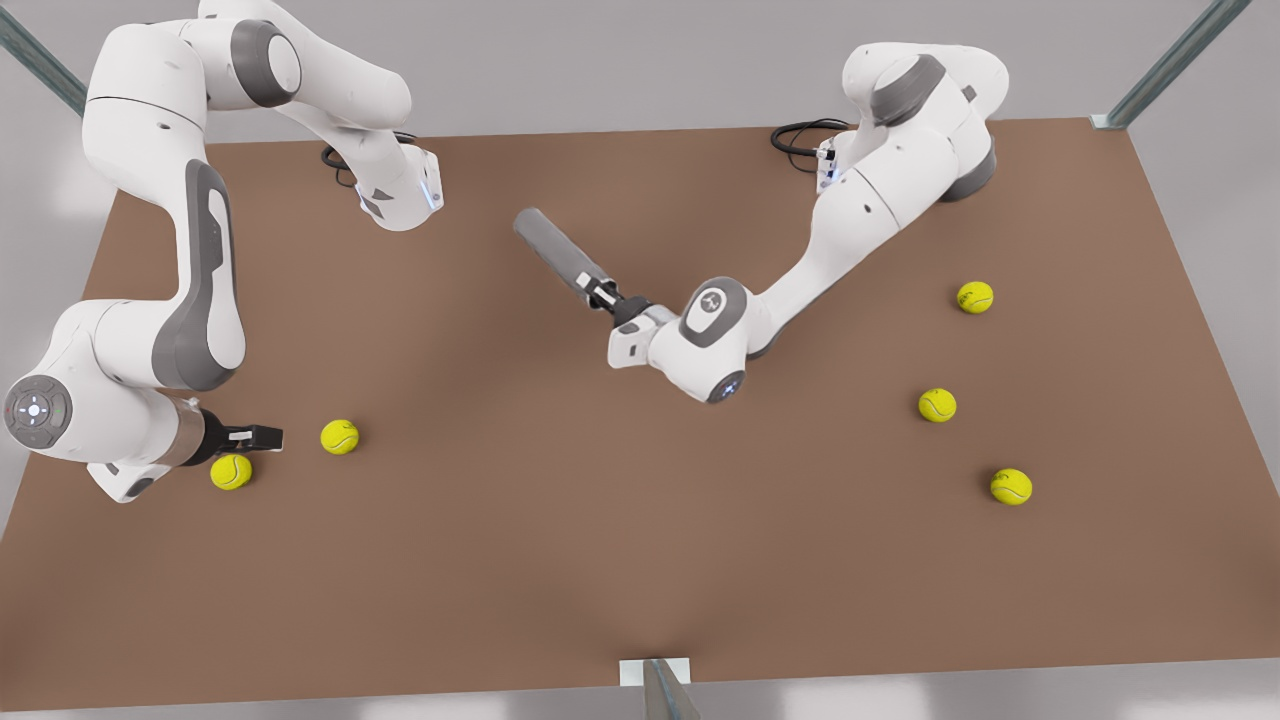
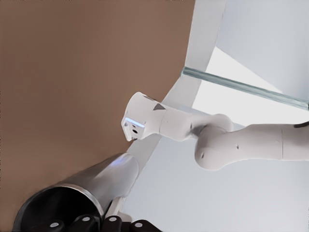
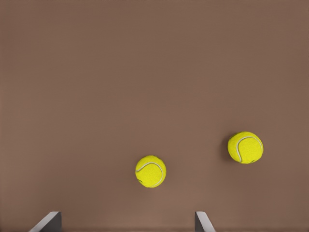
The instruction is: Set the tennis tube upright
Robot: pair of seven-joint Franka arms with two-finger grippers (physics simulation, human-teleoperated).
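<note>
The tennis tube (image 1: 558, 252) is a slim grey cylinder near the middle back of the brown table, slanting toward the front view's back left and not upright. My left gripper (image 1: 603, 294) is shut on its nearer end. In the left wrist view that end of the tube (image 2: 82, 193) is hollow, with the dark fingers (image 2: 84, 223) gripping its rim. My right gripper (image 1: 262, 437) waits low at the front view's left and is open, its fingertips (image 3: 48, 222) spread wide above the table.
Two yellow tennis balls (image 1: 231, 471) (image 1: 339, 437) lie by the right gripper, the same balls (image 3: 150, 171) (image 3: 245, 147) showing in its wrist view. Three more balls (image 1: 975, 297) (image 1: 937, 405) (image 1: 1011, 486) lie at the front view's right. The right arm's link (image 2: 159, 121) hangs beyond the tube.
</note>
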